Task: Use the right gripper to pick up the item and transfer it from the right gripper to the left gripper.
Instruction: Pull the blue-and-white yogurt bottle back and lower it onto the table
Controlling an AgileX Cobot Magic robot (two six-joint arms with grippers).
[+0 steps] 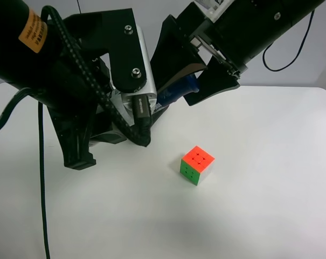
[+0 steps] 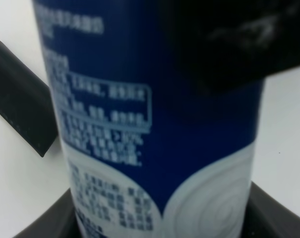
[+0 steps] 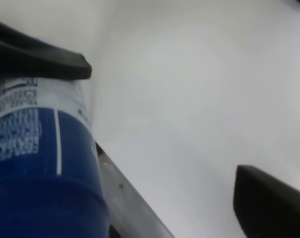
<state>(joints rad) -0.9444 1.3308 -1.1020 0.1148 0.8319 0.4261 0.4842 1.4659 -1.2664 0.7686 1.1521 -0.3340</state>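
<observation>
The item (image 1: 179, 89), a bottle with a dark blue label and cap, hangs in the air between the two arms. The right gripper (image 1: 192, 81) is at the exterior high view's upper right, its forked fingers spread wide around the bottle. In the right wrist view the bottle (image 3: 35, 148) lies against one finger (image 3: 40, 62), and the other finger (image 3: 269, 203) stands far off. The left gripper (image 1: 150, 110), on the bulky arm with the orange sticker (image 1: 34, 31), is shut on the bottle's other end. The bottle (image 2: 154, 124) fills the left wrist view.
An orange-green puzzle cube (image 1: 197, 164) sits on the white table (image 1: 270, 205), below and to the right of the two grippers in the exterior high view. A thick black cable (image 1: 42, 178) hangs from the bulky arm down over the table's left side.
</observation>
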